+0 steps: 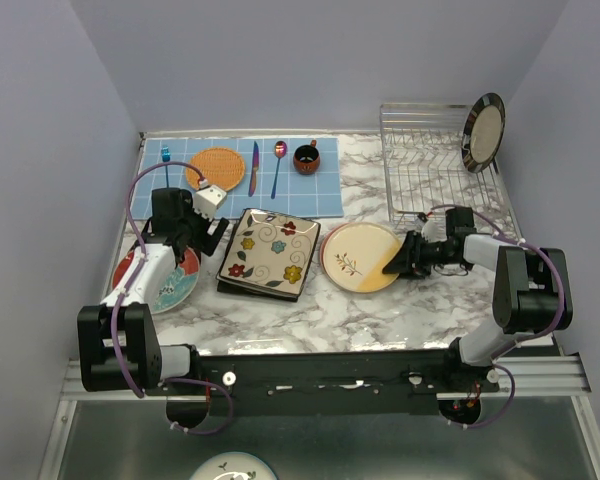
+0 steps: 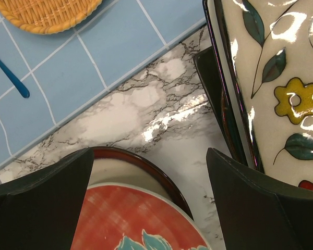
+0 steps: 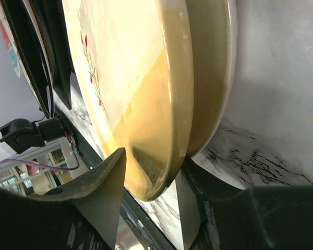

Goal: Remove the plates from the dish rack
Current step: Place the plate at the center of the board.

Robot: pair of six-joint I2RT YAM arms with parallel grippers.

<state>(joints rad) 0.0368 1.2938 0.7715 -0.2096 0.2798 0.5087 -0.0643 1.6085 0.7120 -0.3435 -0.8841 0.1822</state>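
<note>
Right gripper (image 1: 397,264) at right edge of cream plate (image 1: 355,255), jaws half apart, one on each side of rim; firm grip or not, cannot tell. Plate lies on worktop (image 1: 360,312), left of dish rack (image 1: 430,175). Left gripper (image 1: 208,238) wide, empty, over red-rimmed plate (image 1: 175,285), beside square flowered plate (image 1: 267,250). Stripe-rimmed plate (image 1: 483,132) upright in far corner of rack.

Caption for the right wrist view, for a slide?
Right hand straddling the rim of a cream plate stacked on a second plate on the marble table.
</note>
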